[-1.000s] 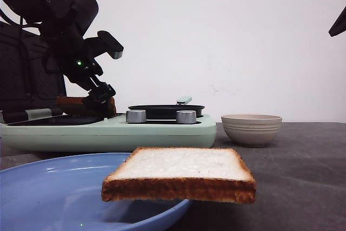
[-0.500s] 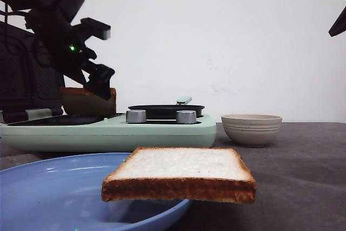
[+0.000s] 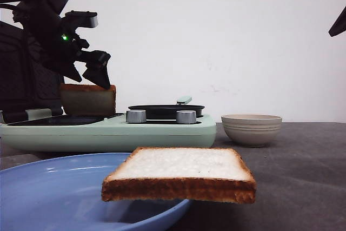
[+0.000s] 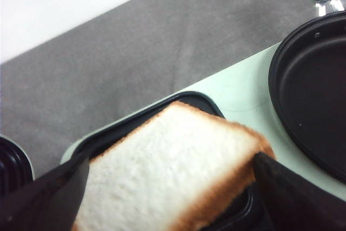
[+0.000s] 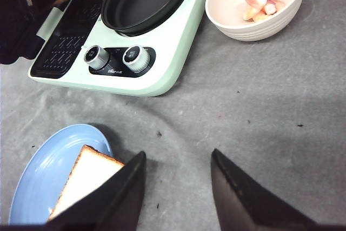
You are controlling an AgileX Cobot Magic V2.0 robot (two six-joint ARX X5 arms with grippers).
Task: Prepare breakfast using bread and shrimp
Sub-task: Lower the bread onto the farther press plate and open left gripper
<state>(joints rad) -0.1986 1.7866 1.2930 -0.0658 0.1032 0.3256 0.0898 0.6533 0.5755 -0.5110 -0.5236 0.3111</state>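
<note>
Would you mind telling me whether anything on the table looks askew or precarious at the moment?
Yes. The bread slice on the blue plate sticks out past the plate's rim on the side toward the beige bowl. The other slice, between the left gripper's jaws, sits tilted over the grill plate.

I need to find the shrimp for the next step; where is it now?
The shrimp lies in the beige bowl, which stands on the grey table to the right of the green cooker in the front view.

A staged robot-lab setup rather than a home kitchen: a bare white wall (image 3: 243, 36) backs a grey cloth-covered bench (image 5: 259, 112) holding only a mint-green cooker (image 5: 162, 63), a blue plate (image 5: 38, 177) and a beige bowl (image 3: 251, 128).
</note>
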